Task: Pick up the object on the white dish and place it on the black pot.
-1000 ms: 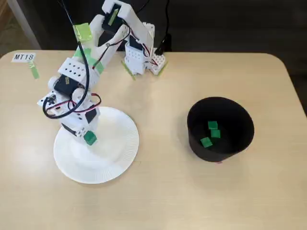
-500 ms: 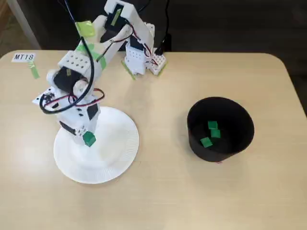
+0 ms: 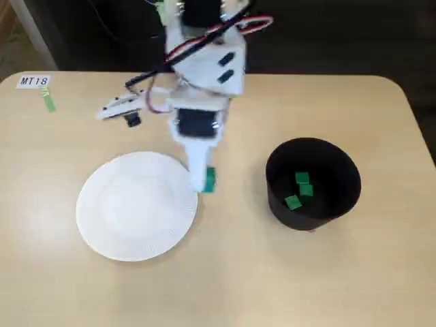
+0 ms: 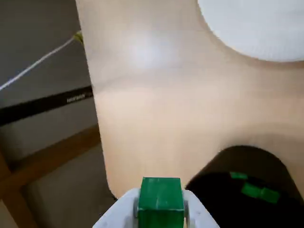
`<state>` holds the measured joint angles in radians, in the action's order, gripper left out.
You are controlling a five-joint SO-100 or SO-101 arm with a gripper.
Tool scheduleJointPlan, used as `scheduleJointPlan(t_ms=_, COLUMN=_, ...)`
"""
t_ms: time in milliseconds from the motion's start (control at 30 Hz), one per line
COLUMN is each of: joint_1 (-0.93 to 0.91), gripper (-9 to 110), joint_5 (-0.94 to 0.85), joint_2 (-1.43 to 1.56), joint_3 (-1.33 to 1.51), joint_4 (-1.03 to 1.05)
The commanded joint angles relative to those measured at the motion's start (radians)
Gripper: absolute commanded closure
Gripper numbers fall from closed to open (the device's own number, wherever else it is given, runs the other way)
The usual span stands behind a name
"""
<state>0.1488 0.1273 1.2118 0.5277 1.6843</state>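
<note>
One small bright green cube point(image 4: 160, 199) sits pinched between the fingers of our white two-finger claw point(image 3: 204, 180), which is closed snugly on it; the wrist view shows both fingers flush against its sides. In the fixed view, to the left of the claw lies the large round white paper plate point(image 3: 136, 204), now bare, its ribbed rim just beside the fingers. To the right of the claw, well apart across bare tabletop, stands the round matte black pot point(image 3: 313, 184), with three more green cubes point(image 3: 300, 189) inside. We judge the carry is underway. To do it well, we should keep the grip firm, travel high enough to clear the pot's wall, centre over the opening, then release.
</note>
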Motion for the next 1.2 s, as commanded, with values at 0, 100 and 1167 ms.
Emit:
scheduleJointPlan(t_ms=0, joint_1=0.164, gripper=101, joint_5=0.009, joint_2=0.072, joint_3=-0.002, joint_4=0.006)
scheduleJointPlan(t_ms=100, joint_1=0.293, gripper=101, joint_5=0.011, joint_2=0.071, joint_3=0.028, joint_4=0.006)
scheduleJointPlan(t_ms=1167, joint_1=0.443, gripper=91, joint_5=-0.023, joint_2=-0.278, joint_3=0.104, joint_4=0.006)
